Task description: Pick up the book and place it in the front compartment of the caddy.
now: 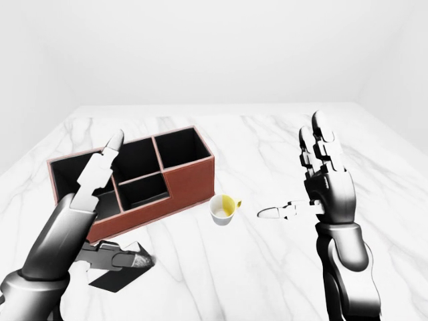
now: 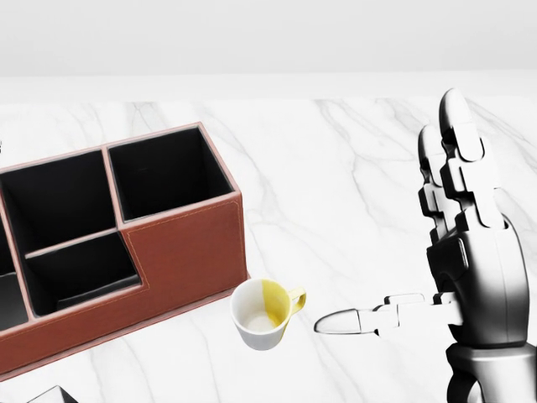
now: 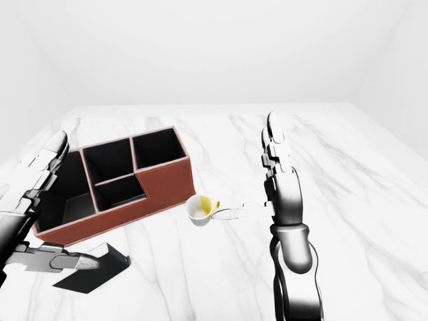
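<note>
The step in hand looks like reaching for the flat black book [image 3: 93, 270], which lies on the white marble-patterned table [image 1: 267, 140] at the near left, just beside the near wall of the reddish-brown leather caddy [image 1: 190, 182] with black-lined compartments. To do it well, I judge the left hand [image 1: 93, 200] should drop lower and slide its thumb under the book's raised edge, fingers on top, then close firmly before lifting. That hand is spread wide now, fingers straight, holding nothing; its thumb reaches over the book, though contact cannot be told. The right hand [image 2: 470, 252] is likewise wide and empty, raised at the right, well apart from the book, thumb pointing toward a small white cup with a yellow handle [image 2: 260, 315].

The book is thin, dark and matte, tilted slightly.
</note>
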